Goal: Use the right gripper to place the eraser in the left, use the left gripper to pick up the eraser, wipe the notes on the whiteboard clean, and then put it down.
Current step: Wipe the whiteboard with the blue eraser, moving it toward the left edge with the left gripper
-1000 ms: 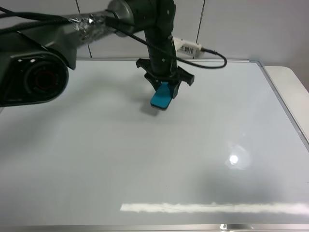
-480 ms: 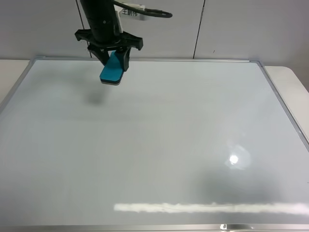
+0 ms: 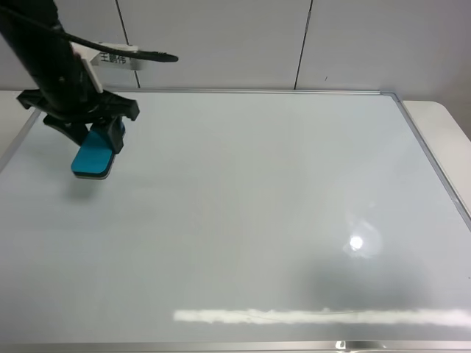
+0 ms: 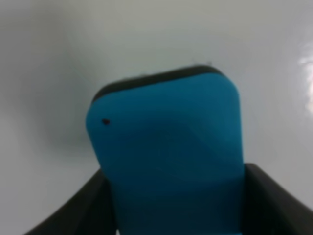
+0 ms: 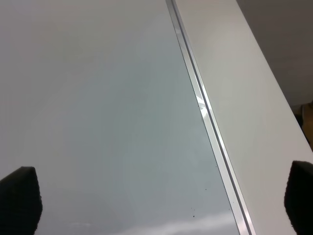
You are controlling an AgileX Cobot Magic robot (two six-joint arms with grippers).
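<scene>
We reckon we're nearly done: no red notes show anywhere on the whiteboard (image 3: 280, 213), so only putting the eraser (image 3: 93, 156) down looks left. Our left gripper (image 3: 87, 140) is clamped on the eraser's upper end, holding it over the board's far left side, and whether it's touching we can't tell. Our right gripper (image 5: 156, 196) has its fingers (image 5: 19, 196) spread wide, holding nothing, over the board's right frame.

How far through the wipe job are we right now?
Done: handover and wiping, it seems; the whiteboard shows no red marks. In hand: the left gripper is shut on the eraser near the board's left edge. The right gripper is open and empty. Left: putting the eraser down.
</scene>
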